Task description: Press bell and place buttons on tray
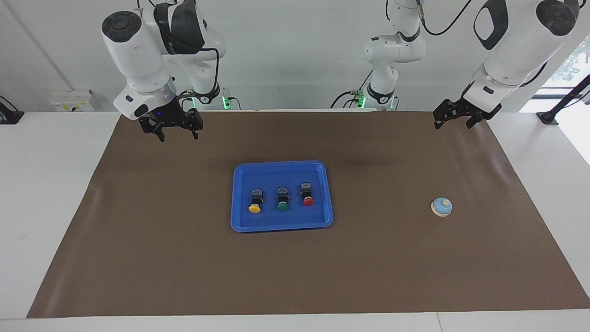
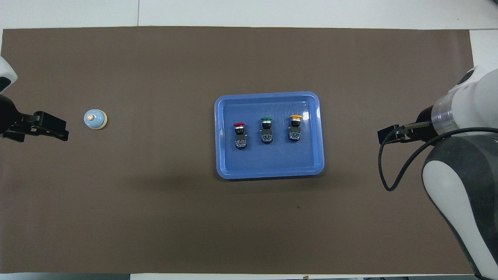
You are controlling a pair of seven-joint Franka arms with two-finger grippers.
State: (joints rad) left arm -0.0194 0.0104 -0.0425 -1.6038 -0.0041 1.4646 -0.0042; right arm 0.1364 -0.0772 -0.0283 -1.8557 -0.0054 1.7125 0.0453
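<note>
The blue tray (image 1: 281, 221) (image 2: 268, 162) lies in the middle of the brown mat. In it three buttons lie in a row on their sides: yellow (image 1: 254, 208) (image 2: 296, 117), green (image 1: 282, 207) (image 2: 266, 119) and red (image 1: 308, 201) (image 2: 239, 125). The light blue bell (image 1: 441, 206) (image 2: 95, 118) stands alone on the mat toward the left arm's end. My right gripper (image 1: 179, 136) (image 2: 390, 135) hangs open and empty over the mat at the right arm's end, well clear of the tray. My left gripper (image 1: 452, 125) (image 2: 58, 132) waits open and empty in the air, over the mat beside the bell.
The brown mat (image 1: 295, 276) covers most of the white table. A black cable (image 2: 383, 171) loops down from the right wrist. The left arm's white base (image 1: 389, 50) stands at the table's edge.
</note>
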